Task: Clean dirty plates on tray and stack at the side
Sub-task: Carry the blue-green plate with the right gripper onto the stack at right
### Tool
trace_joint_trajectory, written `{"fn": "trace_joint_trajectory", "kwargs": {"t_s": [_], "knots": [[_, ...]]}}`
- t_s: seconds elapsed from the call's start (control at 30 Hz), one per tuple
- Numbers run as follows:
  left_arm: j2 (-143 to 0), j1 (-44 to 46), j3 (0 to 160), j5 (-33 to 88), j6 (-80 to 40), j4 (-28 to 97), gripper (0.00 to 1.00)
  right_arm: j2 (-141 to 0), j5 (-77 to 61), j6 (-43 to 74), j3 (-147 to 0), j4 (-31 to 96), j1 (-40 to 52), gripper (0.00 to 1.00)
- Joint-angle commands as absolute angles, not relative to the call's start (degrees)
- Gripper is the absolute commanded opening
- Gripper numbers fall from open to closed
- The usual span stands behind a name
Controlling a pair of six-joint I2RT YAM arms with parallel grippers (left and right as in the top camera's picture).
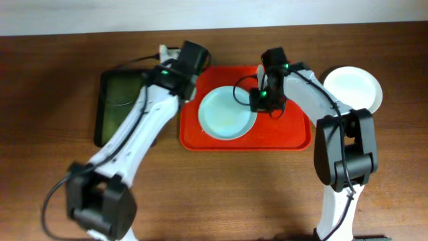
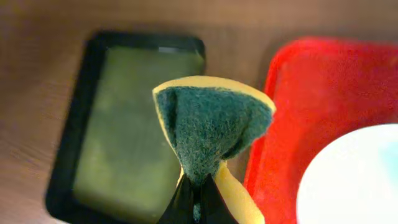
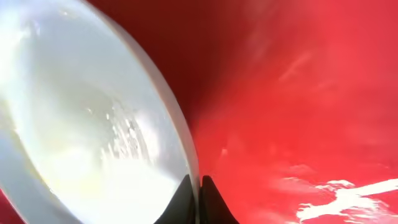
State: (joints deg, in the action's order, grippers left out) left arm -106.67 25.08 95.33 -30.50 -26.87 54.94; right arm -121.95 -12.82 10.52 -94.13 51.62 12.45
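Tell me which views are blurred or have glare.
Overhead: left arm blurred, even light, but the white plate is nearly washed out. Left wrist: the sponge is sharp; the green tray and red tray behind it are soft. Right wrist: very close, the aqua plate blurred, white glare on it and the red tray.

Overhead is evenly lit, but the left arm is blurred. Left wrist blurs behind the sponge [image 2: 208,127]; glare streaks right wrist's tray [image 3: 298,93] and plate [image 3: 93,124].
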Motion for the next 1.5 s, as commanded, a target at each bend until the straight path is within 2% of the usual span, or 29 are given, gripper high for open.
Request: {"fn": "trace_joint_trajectory", "kwargs": {"t_s": [0.0, 0.07, 0.13, 0.2, 0.37, 0.43, 0.47, 0.53, 0.57, 0.6, 0.63, 0.67, 0.7, 0.73, 0.87, 0.93, 1.03, 1.2, 1.27, 1.3, 1.33, 1.37, 1.4, 1.47], "knots": [[-103.3, 16.9, 95.4, -31.2, -27.8, 56.6, 0.00, -117.3, 9.9, 9.3, -107.2, 59.7, 16.6, 0.04], [-105.0, 10.3, 93.9, -31.3, -27.7, 57.5, 0.00, -117.3, 33.5, 9.3, -117.2, 67.6, 23.2, 0.04], [-106.1, 5.4, 92.4, -30.3, -27.8, 57.6, 0.00, -117.3, 54.2, 8.7, -120.9, 70.2, 29.3, 0.04], [-107.0, 0.4, 92.2, -23.9, -27.8, 56.9, 0.00, -117.3, 69.3, -1.6, -121.2, 69.7, 36.0, 0.04], [-108.4, -2.4, 92.2, -18.8, -27.7, 56.2, 0.00, -117.3, 86.3, -11.8, -121.2, 68.1, 43.3, 0.04], [-108.4, -2.4, 92.2, -18.8, -27.7, 56.1, 0.00, -117.3, 87.7, -13.5, -121.2, 68.1, 43.9, 0.04], [-108.4, -2.2, 92.2, -18.8, -27.7, 56.1, 0.00, -117.3, 86.7, -13.2, -121.2, 68.1, 43.9, 0.04], [-108.4, -2.3, 92.2, -18.8, -27.7, 56.1, 0.00, -117.3, 71.6, -12.8, -121.2, 68.1, 41.7, 0.04], [-108.4, -2.3, 92.2, -18.8, -27.5, 56.1, 0.00, -117.6, 56.6, -7.5, -120.8, 66.8, 37.4, 0.04], [-108.4, -2.3, 92.2, -18.8, -27.5, 56.1, 0.00, -118.0, 48.9, -6.6, -119.9, 65.1, 33.9, 0.04], [-108.4, -2.3, 92.2, -18.8, -27.3, 56.1, 0.00, -119.2, 43.8, -11.1, -118.6, 64.6, 28.4, 0.04], [-108.4, -2.3, 92.2, -18.8, -27.3, 56.3, 0.00, -119.4, 49.2, -11.2, -118.6, 66.9, 25.5, 0.04], [-108.4, -2.3, 92.2, -18.8, -27.3, 56.3, 0.00, -118.3, 59.2, -1.5, -118.7, 69.6, 21.3, 0.04], [-108.4, -2.3, 92.2, -18.8, -27.4, 56.2, 0.00, -116.9, 58.0, 2.2, -118.7, 69.6, 18.5, 0.04], [-108.4, -2.3, 92.2, -18.8, -27.4, 56.2, 0.00, -118.2, -1.0, -1.2, -118.7, 66.3, -4.3, 0.04], [-108.4, -2.3, 92.2, -18.7, -27.4, 55.8, 0.00, -123.2, -16.2, -1.2, -118.3, 68.0, -19.3, 0.04], [-108.4, -2.3, 92.2, -17.3, -27.4, 55.6, 0.00, -129.6, -18.8, -0.8, -118.3, 68.1, -32.6, 0.04], [-108.4, -2.2, 92.2, -17.3, -27.4, 55.6, 0.00, -132.0, -17.2, 2.5, -118.2, 64.4, -35.9, 0.04], [-108.4, -2.2, 92.2, -17.3, -27.4, 55.5, 0.00, -132.0, -14.0, 3.5, -118.2, 63.5, -35.3, 0.22], [-108.4, -2.2, 92.2, -17.2, -27.4, 55.2, 0.00, -132.0, -13.9, 3.5, -118.2, 63.4, -35.1, 0.23], [-108.4, -2.2, 92.2, -16.1, -27.4, 55.0, 0.00, -132.0, -14.0, 3.5, -118.2, 63.6, -34.5, 0.63], [-108.4, -2.2, 92.2, -14.9, -27.4, 54.7, 0.00, -132.0, -14.9, 3.5, -118.2, 64.1, -33.9, 0.83], [-108.4, -2.2, 92.0, -14.2, -27.4, 54.0, 0.00, -131.7, -17.7, 3.5, -118.3, 65.2, -33.4, 0.93], [-109.2, -2.3, 91.7, -13.7, -27.4, 52.5, 0.00, -129.6, -23.4, 3.5, -118.3, 68.1, -32.4, 0.95]]}}
